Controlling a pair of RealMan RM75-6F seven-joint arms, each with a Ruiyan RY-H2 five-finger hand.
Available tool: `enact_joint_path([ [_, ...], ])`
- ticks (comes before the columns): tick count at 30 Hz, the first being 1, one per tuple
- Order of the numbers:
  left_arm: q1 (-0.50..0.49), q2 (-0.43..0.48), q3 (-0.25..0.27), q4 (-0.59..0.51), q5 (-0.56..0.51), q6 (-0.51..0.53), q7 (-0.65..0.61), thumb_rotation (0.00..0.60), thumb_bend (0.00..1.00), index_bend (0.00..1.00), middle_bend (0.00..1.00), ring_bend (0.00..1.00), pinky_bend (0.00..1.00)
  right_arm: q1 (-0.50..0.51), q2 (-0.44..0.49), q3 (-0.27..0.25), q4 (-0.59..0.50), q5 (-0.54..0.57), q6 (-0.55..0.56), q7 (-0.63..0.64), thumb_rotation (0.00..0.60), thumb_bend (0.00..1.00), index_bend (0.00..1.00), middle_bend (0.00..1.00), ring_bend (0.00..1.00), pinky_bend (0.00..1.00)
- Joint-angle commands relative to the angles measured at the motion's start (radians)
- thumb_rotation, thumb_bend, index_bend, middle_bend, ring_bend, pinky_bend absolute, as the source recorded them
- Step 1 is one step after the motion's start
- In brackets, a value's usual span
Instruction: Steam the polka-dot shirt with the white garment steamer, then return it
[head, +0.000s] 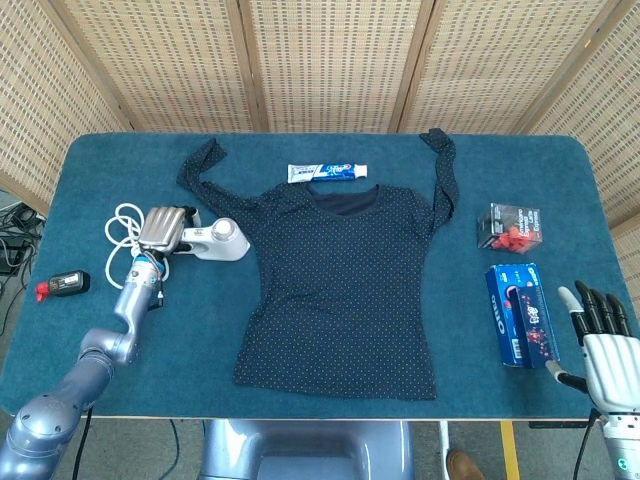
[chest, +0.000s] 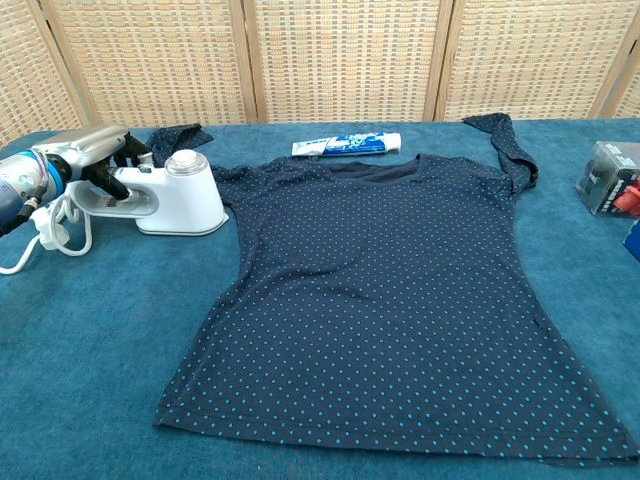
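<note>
The dark blue polka-dot shirt (head: 340, 280) lies flat in the middle of the blue table, also seen in the chest view (chest: 390, 300). The white garment steamer (head: 218, 241) stands just left of the shirt's sleeve, its round head toward the shirt (chest: 180, 195). My left hand (head: 164, 228) has its fingers curled over the steamer's handle and grips it (chest: 92, 152). The steamer still sits on the table. Its white cord (head: 124, 226) coils to the left. At the table's near right corner my right hand (head: 602, 338) hovers with its fingers apart, holding nothing.
A toothpaste tube (head: 328, 172) lies just beyond the shirt's collar. A clear box with red contents (head: 508, 226) and a blue biscuit box (head: 522, 315) sit on the right. A small black and red device (head: 62, 284) lies near the left edge.
</note>
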Motion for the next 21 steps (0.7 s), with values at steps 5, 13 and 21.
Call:
enact_joint_path([
  [5, 0.024, 0.015, 0.004, 0.001, 0.003, 0.033, -0.010, 0.600, 0.52, 0.88, 0.74, 0.69, 0.81, 0.000, 0.001, -0.004, -0.002, -0.008, 0.001, 0.001, 0.600, 0.00, 0.06, 0.00, 0.00, 0.00],
  [13, 0.027, 0.052, -0.008, -0.030, -0.006, 0.047, -0.035, 0.600, 0.64, 0.97, 0.79, 0.73, 0.84, -0.003, 0.002, -0.008, -0.006, -0.018, 0.009, 0.003, 0.600, 0.00, 0.06, 0.00, 0.00, 0.00],
  [21, 0.000, 0.102, -0.019, -0.077, 0.006, 0.088, -0.054, 0.600, 0.64, 0.97, 0.79, 0.73, 0.84, -0.001, 0.004, -0.005, -0.007, -0.011, 0.006, 0.007, 0.600, 0.00, 0.06, 0.00, 0.00, 0.00],
])
